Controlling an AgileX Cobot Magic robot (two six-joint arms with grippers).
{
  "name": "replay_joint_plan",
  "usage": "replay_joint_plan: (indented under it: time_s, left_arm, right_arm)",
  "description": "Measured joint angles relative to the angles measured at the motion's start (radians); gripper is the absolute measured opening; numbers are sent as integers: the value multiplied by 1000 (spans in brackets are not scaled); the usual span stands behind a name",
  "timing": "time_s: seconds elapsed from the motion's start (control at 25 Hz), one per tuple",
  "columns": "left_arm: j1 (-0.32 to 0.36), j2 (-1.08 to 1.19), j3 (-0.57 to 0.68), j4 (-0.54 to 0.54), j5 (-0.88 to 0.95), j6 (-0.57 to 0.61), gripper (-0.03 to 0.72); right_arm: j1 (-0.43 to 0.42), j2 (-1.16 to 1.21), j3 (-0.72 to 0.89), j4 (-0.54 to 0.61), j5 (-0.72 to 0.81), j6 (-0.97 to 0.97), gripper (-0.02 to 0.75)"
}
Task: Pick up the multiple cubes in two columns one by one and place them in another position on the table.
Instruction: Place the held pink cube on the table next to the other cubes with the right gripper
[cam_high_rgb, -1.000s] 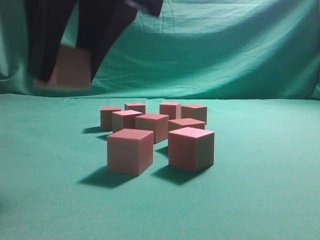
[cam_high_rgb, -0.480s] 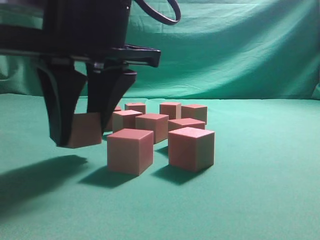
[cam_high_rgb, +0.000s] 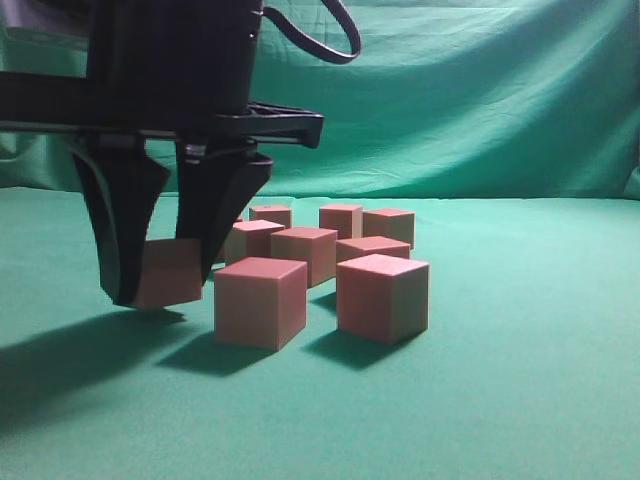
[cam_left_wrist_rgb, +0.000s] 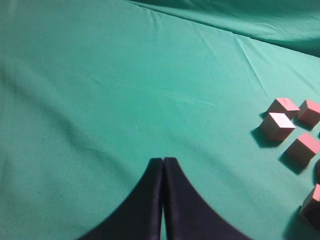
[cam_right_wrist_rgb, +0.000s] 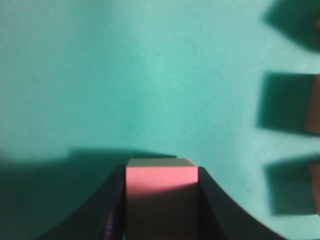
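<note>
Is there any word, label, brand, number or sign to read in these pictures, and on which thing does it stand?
None: no readable text in any view.
The cubes show plain faces, also the one in the right claw.
The table cloth, the backdrop and the left claw bear no marking.

Your exterior camera sits low, near the height of the cubes (cam_high_rgb: 322, 262), looking level along the bench (cam_high_rgb: 520, 400) toward the draped backdrop (cam_high_rgb: 480, 100), with the right claw (cam_high_rgb: 162, 275) close and large at the left of the picture. Your left wrist camera looks down at a slant from well above, past its own claw (cam_left_wrist_rgb: 163, 167); the same cluster of cubes (cam_left_wrist_rgb: 290, 130) shows at its right edge. Your right wrist camera is very near the cloth (almost straight down), its claw (cam_right_wrist_rgb: 161, 200) filling the bottom edge, and neighbouring cubes (cam_right_wrist_rgb: 312, 105) are cropped at the right.
</note>
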Motion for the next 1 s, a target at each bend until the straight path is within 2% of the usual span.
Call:
replay_joint_plan:
  time_s: [0.08,0.4,0.44,0.56,0.6,0.72,0.76,0.88,1.0]
  left_arm:
    - [0,0,0,0,0,0,0]
    - [0,0,0,0,0,0,0]
    - [0,0,0,0,0,0,0]
    - [0,0,0,0,0,0,0]
    - [0,0,0,0,0,0,0]
    - [0,0,0,0,0,0,0]
    - [0,0,0,0,0,0,0]
    - [0,0,0,0,0,0,0]
    - [0,0,0,0,0,0,0]
  right_arm:
    - [0,0,0,14,0,0,251]
    - [0,11,-7,34,3,-2,630]
    - [0,11,-21,28,15,-2,652]
    - [0,11,-99,9,81,-2,645]
    - [0,11,-139,2,114,-2,687]
    - [0,11,-277,-4,237,-2,671]
    - [0,11,-331,-4,288,-2,592]
    - [0,11,-487,-6,425,-2,420]
    - [0,4,-606,-10,459,-2,189]
